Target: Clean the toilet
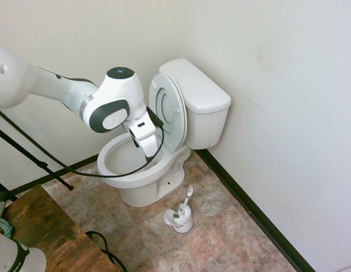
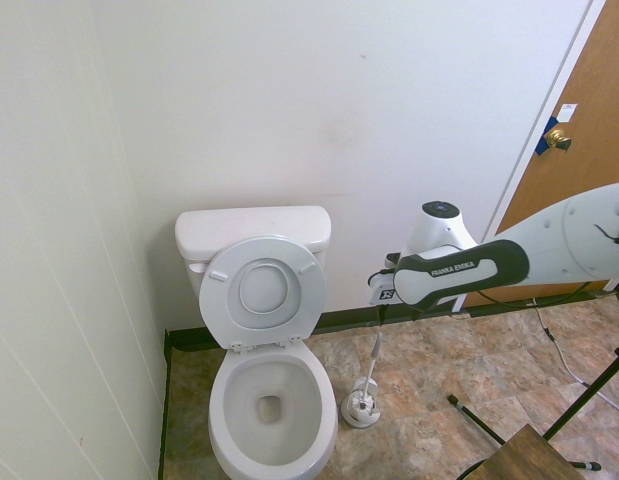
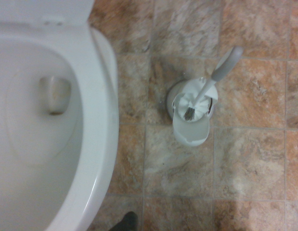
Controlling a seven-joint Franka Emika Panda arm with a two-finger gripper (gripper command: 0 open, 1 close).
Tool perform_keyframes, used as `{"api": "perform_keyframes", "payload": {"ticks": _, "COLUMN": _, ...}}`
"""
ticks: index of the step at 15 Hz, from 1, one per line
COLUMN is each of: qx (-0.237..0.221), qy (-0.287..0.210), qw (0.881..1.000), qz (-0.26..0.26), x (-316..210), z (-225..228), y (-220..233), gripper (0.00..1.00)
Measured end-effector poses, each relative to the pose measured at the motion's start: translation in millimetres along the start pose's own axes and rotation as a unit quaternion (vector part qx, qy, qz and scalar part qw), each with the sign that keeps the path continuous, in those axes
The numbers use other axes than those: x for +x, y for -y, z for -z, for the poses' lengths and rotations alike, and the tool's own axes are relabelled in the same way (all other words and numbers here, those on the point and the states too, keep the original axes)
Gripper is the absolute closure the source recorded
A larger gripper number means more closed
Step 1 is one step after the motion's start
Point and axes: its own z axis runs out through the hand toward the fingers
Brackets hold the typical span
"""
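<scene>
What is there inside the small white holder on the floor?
Inside the holder stands the brush, its handle leaning out of the top. Some white and dark bristles show in the opening. The bottom of the holder is hidden by its own walls.

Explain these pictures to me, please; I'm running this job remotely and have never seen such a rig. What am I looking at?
The machine is a white robot arm with two fingers. Two outside cameras watch from opposite sides: the arm enters from the left in the first exterior view, from the right in the second. The third camera rides on the wrist, looking down at close range.

On the tiled floor stands the toilet, its lid raised. Beside it, a white brush holder has a brush standing in it, handle up. The fingers are open, and I see nothing held.
</scene>
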Motion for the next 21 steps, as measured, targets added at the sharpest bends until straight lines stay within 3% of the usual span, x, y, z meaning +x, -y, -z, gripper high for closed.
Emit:
{"api": "perform_keyframes", "payload": {"ticks": 6, "qx": -0.013, "qy": 0.017, "qw": 0.997, "qz": -0.073, "x": 67, "z": -100, "y": 43, "gripper": 0.00}}
{"api": "perform_keyframes", "payload": {"ticks": 11, "qx": -0.037, "qy": 0.033, "qw": 0.993, "qz": -0.107, "x": 109, "z": -167, "y": 45, "gripper": 0.00}}
{"api": "perform_keyframes", "payload": {"ticks": 21, "qx": -0.046, "qy": 0.051, "qw": 0.987, "qz": -0.142, "x": 128, "z": -234, "y": 46, "gripper": 0.00}}
